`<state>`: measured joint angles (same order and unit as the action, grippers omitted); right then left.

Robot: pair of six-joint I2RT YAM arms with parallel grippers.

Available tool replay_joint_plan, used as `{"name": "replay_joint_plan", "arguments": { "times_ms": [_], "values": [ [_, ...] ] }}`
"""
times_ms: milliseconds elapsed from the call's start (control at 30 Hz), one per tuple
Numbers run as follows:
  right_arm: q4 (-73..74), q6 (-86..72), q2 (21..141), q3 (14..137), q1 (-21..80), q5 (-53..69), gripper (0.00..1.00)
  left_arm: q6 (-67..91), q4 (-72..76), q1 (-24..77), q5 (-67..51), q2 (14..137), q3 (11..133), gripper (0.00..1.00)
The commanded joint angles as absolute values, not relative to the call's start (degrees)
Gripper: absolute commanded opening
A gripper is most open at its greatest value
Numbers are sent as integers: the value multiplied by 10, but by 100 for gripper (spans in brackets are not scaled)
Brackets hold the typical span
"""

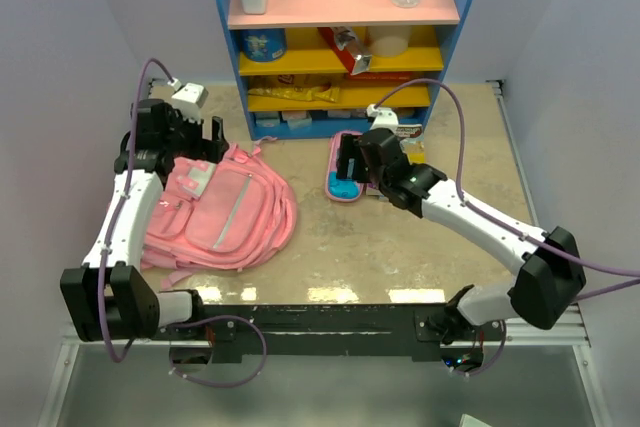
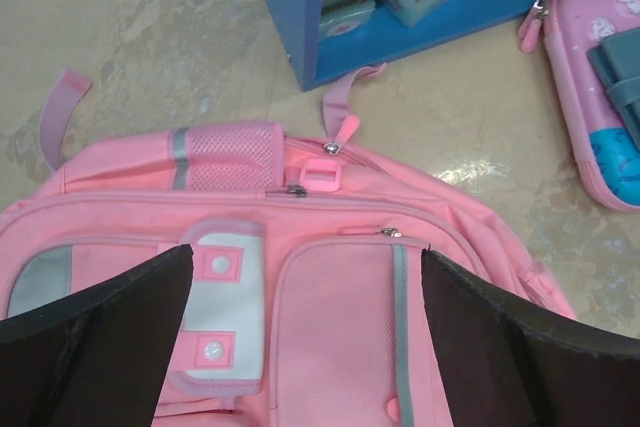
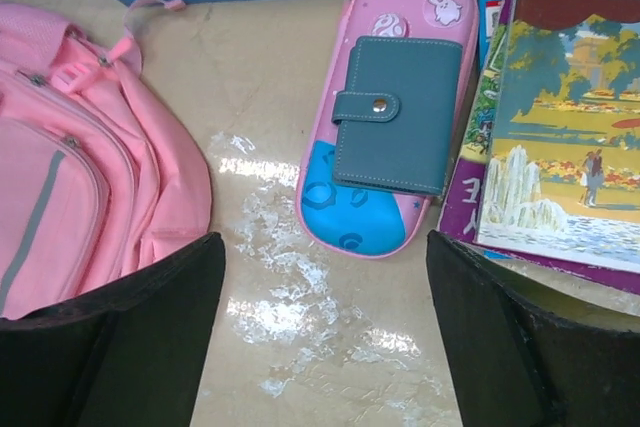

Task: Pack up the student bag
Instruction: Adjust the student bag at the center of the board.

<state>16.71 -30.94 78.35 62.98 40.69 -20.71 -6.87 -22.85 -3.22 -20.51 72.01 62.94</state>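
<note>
The pink student bag (image 1: 228,215) lies flat on the table at the left, zips shut; it fills the left wrist view (image 2: 330,337) and shows at the left of the right wrist view (image 3: 60,177). My left gripper (image 1: 196,143) is open, hovering over the bag's top end, its fingers (image 2: 110,337) wide apart above the front pockets. My right gripper (image 1: 352,161) is open and empty above the table beside a pink-and-blue pencil case (image 3: 385,117) with a teal wallet (image 3: 400,112) lying on it.
Books (image 3: 570,107) lie stacked right of the pencil case. A blue shelf unit (image 1: 340,37) with bottles, snacks and boxes stands at the back. The bag's straps (image 2: 60,112) trail toward the shelf foot (image 2: 300,27).
</note>
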Motion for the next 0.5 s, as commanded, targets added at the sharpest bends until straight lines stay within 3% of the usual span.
{"name": "replay_joint_plan", "arguments": {
  "times_ms": [0,467],
  "values": [
    [168,-294,827,656,445,-237,85,-57,-236,-70,-211,752,654,100],
    [69,-294,979,679,536,-226,79,-117,-243,-120,-207,791,630,100]
  ]
}}
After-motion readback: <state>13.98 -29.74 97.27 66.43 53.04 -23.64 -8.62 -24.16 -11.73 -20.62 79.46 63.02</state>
